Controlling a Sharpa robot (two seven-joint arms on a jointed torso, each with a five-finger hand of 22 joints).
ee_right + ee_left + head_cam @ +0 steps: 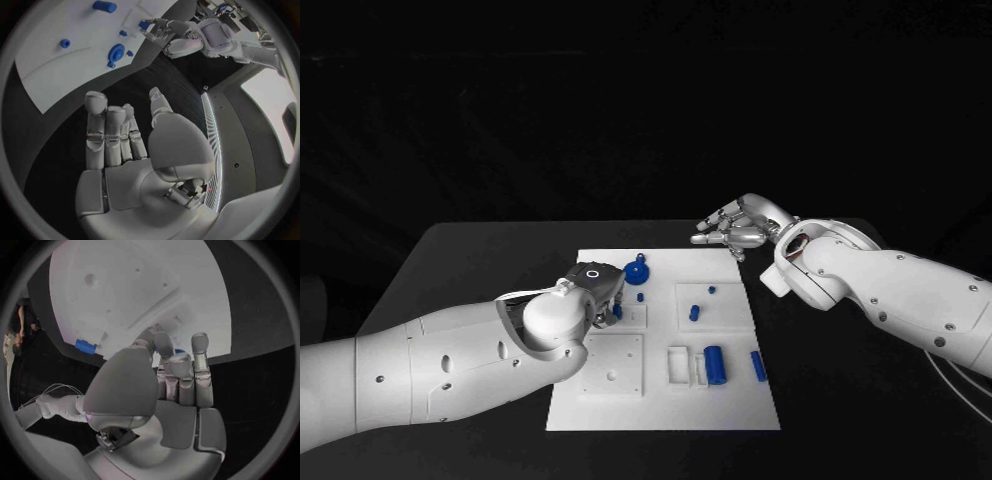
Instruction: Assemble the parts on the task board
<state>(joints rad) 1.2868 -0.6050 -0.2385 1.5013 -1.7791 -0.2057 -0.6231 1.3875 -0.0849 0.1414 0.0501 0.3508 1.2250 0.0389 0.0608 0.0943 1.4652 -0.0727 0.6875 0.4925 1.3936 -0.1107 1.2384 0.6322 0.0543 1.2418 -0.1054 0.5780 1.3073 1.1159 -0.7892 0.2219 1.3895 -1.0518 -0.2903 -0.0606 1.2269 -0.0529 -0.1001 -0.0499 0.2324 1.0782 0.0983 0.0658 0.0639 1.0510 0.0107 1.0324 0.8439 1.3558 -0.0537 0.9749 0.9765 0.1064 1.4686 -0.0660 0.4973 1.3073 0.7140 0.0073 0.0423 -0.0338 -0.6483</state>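
The left hand [600,296] hangs low over the back left part of the task board [733,400], fingers pointed down at a small blue part [617,311]; whether it grips that piece cannot be told. The right hand [737,225] hovers off the board's far right corner, fingers partly curled, holding nothing. Near the board's front edge, a blue cylinder [715,364] lies by the white trays, with a blue bar [759,366] just beside it and a round blue part [636,272] farther back.

Left hand [596,292] hides board [733,400] patch beneath; what fingers [164,346] touch, cannot tell.
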